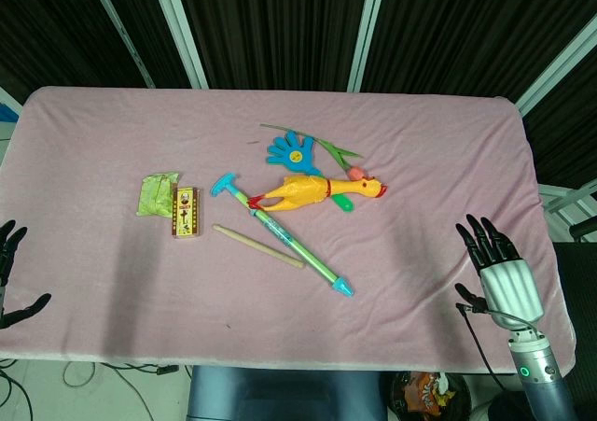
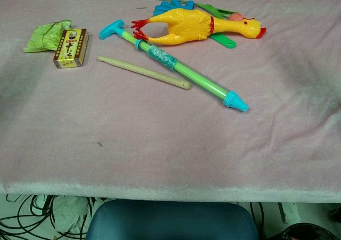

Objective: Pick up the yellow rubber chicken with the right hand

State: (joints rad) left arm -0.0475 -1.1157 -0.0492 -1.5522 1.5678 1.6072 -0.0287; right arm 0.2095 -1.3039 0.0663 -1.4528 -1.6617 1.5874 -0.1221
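right hand (image 1: 496,262) spread and empty near table edge, well apart from yellow rubber chicken (image 1: 312,191); probably waiting to reach. left hand (image 1: 11,276) also spread, idle.

we take this for a robotics lab or test room rather than a home. the desk (image 1: 112,328) is draped in a pink fleece cloth (image 2: 160,144), and behind it hang dark corrugated panels (image 1: 280,29) split by slanted white frame bars (image 1: 177,29). loose cables (image 2: 32,218) trail on the floor under the front edge, beside a blue chair back (image 2: 170,221). the things laid out are odd toys and props, not household goods.
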